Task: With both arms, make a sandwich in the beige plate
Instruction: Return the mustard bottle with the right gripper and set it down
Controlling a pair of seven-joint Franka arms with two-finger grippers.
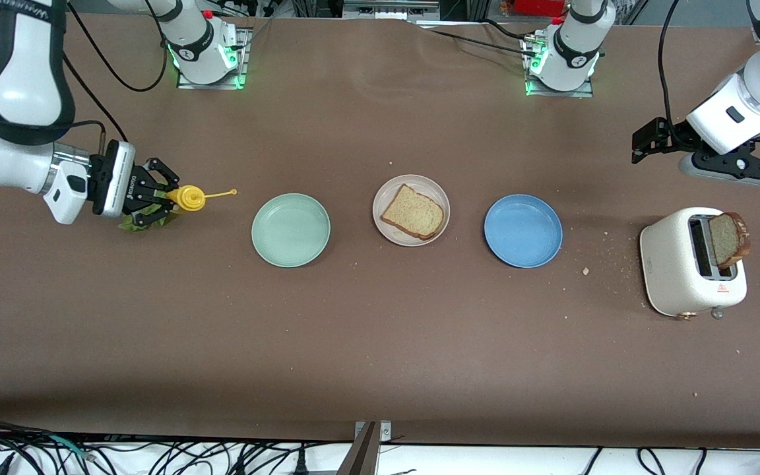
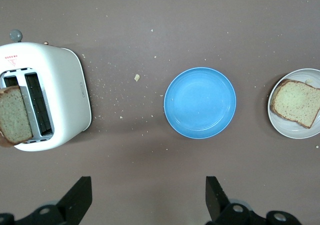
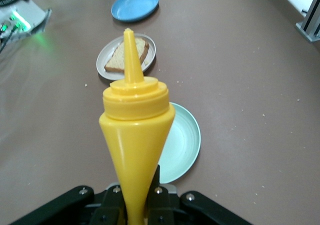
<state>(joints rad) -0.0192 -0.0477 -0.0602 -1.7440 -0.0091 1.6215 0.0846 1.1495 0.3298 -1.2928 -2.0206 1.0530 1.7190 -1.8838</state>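
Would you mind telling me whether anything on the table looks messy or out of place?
Crumbs are scattered on the table between the blue plate and the toaster. A bread slice also sticks out of the toaster, leaning over its edge.

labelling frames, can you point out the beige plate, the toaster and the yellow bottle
beige plate (image 1: 393, 191), front view, bare rim toward the right arm's end
toaster (image 1: 667, 254), front view, white side wall
yellow bottle (image 3: 136, 135), right wrist view, cone-shaped body

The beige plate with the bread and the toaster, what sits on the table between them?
The blue plate lies between the beige plate and the toaster, plus scattered crumbs, in the front view.
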